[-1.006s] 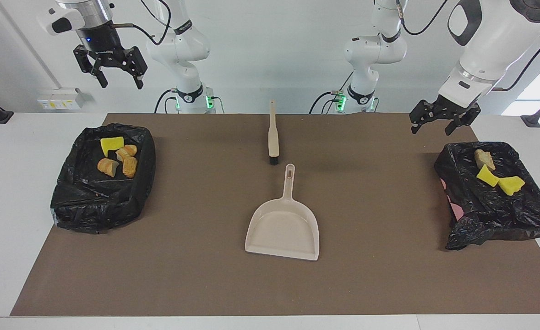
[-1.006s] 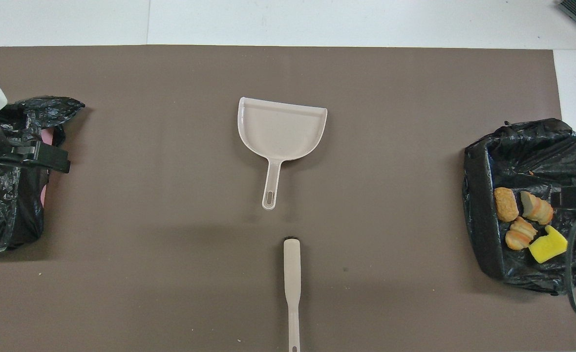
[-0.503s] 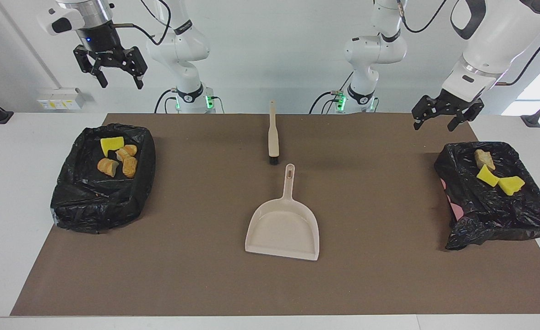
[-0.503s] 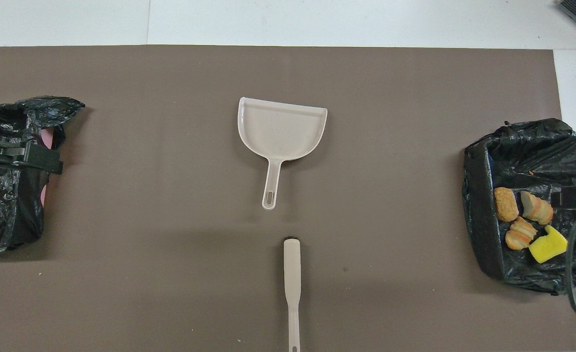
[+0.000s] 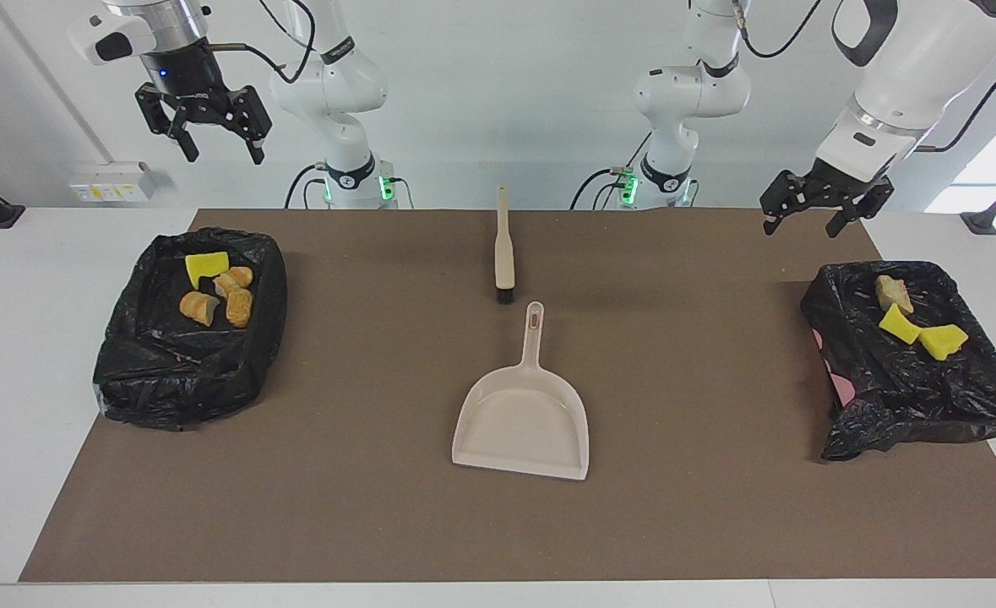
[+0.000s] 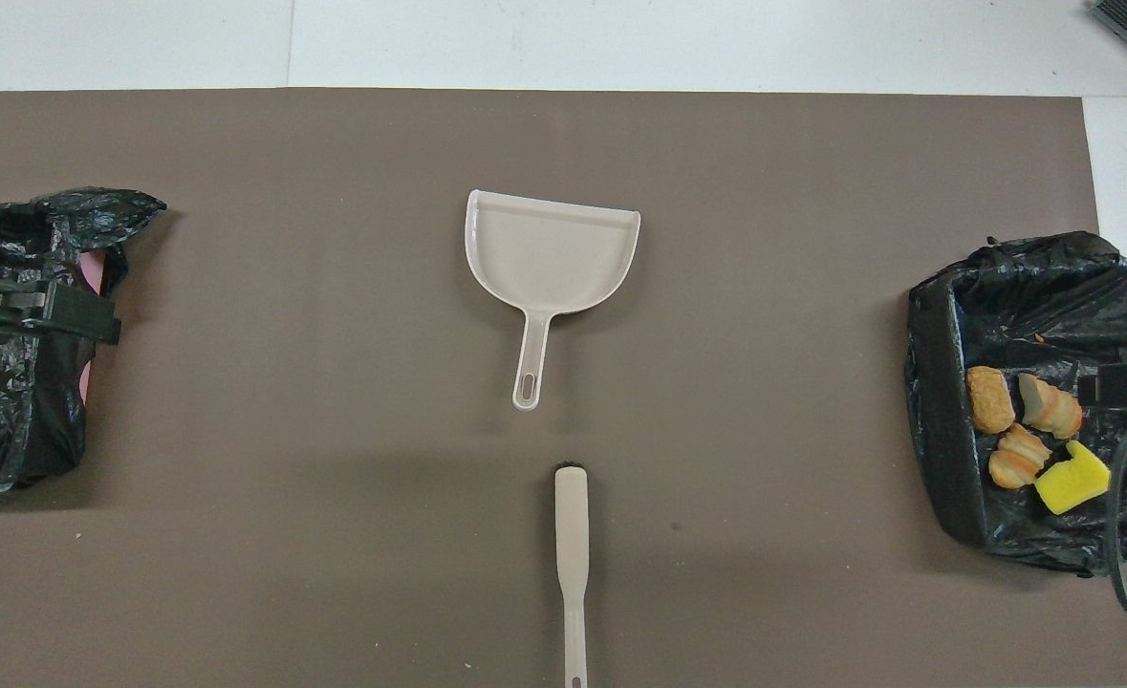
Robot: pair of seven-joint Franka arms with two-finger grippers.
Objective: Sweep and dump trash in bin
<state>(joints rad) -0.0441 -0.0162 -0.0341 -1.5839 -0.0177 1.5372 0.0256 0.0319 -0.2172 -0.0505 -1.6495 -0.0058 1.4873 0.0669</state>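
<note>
Resting in two black bins, the trash [image 5: 217, 291] lies at the right arm's end and more trash [image 5: 916, 323] at the left arm's; these sponge and bread-like scraps look light, soft and squashy, best pinched across their middles. Both grippers hang empty with fingers apart: the left gripper [image 5: 812, 218] over its bin's inner edge, the right gripper [image 5: 220, 149] raised high.

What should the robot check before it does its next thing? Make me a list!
1. Trash all in the bins: ok, scraps sit in the bin at the right arm's end and the bin at the left arm's end.
2. Dustpan empty: ok.
3. Brush lying free: ok.
4. Left gripper open, empty: ok.
5. Right gripper open, empty: ok.
6. Crumbs left on the mat: cannot tell.
</note>
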